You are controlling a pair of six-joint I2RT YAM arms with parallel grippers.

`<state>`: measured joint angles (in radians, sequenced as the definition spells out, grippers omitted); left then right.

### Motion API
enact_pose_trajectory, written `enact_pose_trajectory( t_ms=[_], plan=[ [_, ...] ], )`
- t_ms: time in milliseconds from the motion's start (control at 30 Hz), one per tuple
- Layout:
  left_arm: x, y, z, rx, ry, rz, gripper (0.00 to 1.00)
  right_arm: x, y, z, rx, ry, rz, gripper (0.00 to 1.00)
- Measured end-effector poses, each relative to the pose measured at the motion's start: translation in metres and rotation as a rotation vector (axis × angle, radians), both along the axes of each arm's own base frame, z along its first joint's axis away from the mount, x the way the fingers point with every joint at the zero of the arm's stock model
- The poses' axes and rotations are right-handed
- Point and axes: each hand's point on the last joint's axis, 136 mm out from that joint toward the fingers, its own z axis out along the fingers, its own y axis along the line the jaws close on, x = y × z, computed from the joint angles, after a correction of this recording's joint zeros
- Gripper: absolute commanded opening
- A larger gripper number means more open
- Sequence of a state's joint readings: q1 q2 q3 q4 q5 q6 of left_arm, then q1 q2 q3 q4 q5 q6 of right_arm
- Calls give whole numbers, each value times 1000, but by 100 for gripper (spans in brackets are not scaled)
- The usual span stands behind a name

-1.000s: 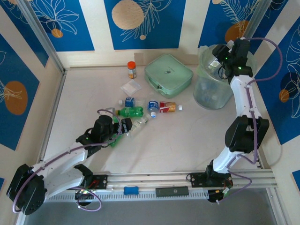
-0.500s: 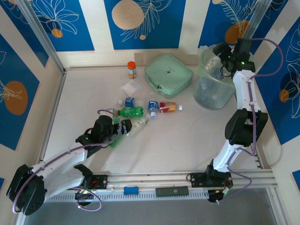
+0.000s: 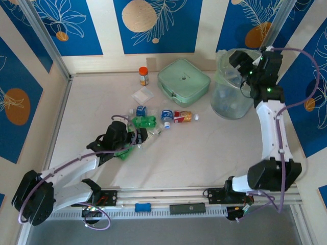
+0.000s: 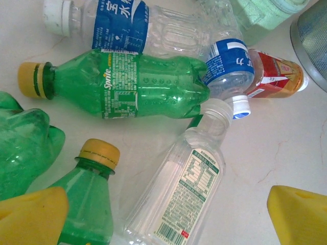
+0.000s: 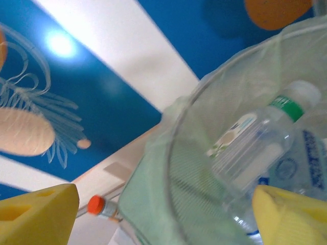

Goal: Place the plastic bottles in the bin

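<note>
Several plastic bottles lie in a cluster mid-table: a green Sprite bottle (image 3: 143, 121) (image 4: 138, 84), two blue-labelled clear ones (image 3: 139, 110) (image 3: 166, 116), a red-labelled one (image 3: 182, 117) (image 4: 273, 76) and a clear bottle (image 3: 151, 135) (image 4: 186, 196). My left gripper (image 3: 137, 139) (image 4: 163, 219) is open and low over the table. The clear bottle and a yellow-capped green bottle (image 4: 87, 204) lie between its yellow fingertips. My right gripper (image 3: 244, 64) (image 5: 163, 217) is open and empty above the bin (image 3: 230, 97) (image 5: 168, 168). A clear bottle (image 5: 260, 138) and a blue-labelled one (image 5: 309, 163) lie inside the bin.
A mint-green square case (image 3: 183, 80) lies at the back, next to the bin. An orange-capped jar (image 3: 144, 75) (image 5: 99, 206) stands to its left, with a small clear packet (image 3: 142, 95) in front. A crushed green bottle (image 4: 23, 148) lies left of my left fingers.
My left gripper is still over the clear bottle. The right arm's elbow has swung toward the front edge of the table while its gripper stays over the bin.
</note>
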<state>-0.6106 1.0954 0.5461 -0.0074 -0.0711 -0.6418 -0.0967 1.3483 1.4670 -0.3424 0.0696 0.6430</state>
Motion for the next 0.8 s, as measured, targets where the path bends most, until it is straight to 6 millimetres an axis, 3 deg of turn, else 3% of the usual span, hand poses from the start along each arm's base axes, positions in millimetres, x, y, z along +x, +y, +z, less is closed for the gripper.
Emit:
enact_pose_trajectory(
  t_ms=[200,367,633,800],
  plan=[
    [9,-16,-5,11,33,-55,99,-35,67,-62,2,88,172,99],
    [17,-35,-5,29,60,-134,99,-58,111,-112,-9,189,291,99],
    [22,-48,-16,102,139,-214,99,-83,153,-162,-3,260,369,99],
    [13,-45,-33,140,216,-230,99,-78,162,-168,19,260,374,99]
  ],
)
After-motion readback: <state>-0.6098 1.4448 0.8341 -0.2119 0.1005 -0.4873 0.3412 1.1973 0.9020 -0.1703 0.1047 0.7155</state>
